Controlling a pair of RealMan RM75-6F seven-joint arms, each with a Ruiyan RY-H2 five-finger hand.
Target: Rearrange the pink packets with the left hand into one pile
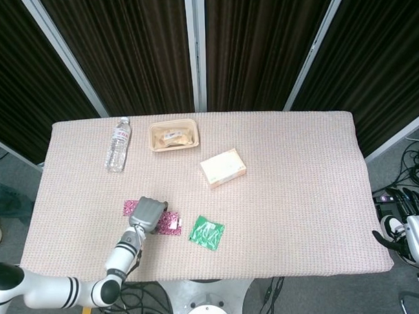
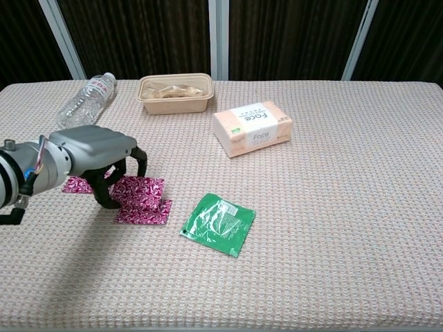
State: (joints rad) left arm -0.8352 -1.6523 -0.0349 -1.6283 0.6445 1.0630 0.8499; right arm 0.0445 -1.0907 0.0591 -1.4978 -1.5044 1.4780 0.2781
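Observation:
My left hand [image 2: 93,158] hangs low over the table's front left and pinches a pink packet [image 2: 140,189] between thumb and fingers. That packet overlaps the far edge of a second pink packet [image 2: 147,215] lying flat on the cloth. A third pink packet [image 2: 71,185] lies to the left, partly hidden behind the hand. In the head view most of the overlapping pair [image 1: 172,224] shows to the right of the left hand, and the third packet [image 1: 130,204] shows at its left. My right hand [image 1: 413,227] stays off the table's right end, fingers apart and holding nothing.
A green packet [image 2: 218,223] lies just right of the pink pair. Further back stand a tissue box [image 2: 252,128], a beige food tray [image 2: 174,104] and a plastic bottle [image 2: 86,101] lying on its side. The woven cloth [image 2: 332,207] covers the table.

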